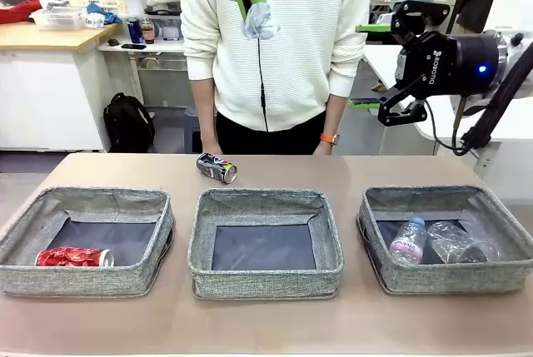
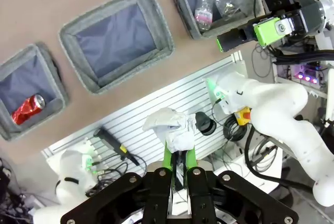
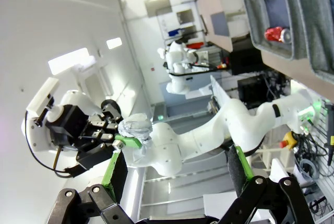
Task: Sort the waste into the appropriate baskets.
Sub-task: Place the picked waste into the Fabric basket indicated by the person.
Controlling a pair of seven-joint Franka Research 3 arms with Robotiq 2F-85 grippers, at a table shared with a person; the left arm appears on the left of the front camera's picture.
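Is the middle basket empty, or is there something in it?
Empty. The middle basket shows a bare dark bottom in both the front view and the left wrist view, with no waste lying inside.

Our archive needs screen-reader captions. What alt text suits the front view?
The left gripper, high before a person, holds a white paper wad. Below, a red can lies in the left basket, two bottles in the right basket, a blue can on the table.

Front camera sits close before the middle rectangular grey woven-fabric bin [image 1: 265,280], facing across it; left wrist camera looks down on that bin [image 2: 125,75] from high; right wrist's, rolled sideways, shares that bin [image 3: 313,31] from afar.
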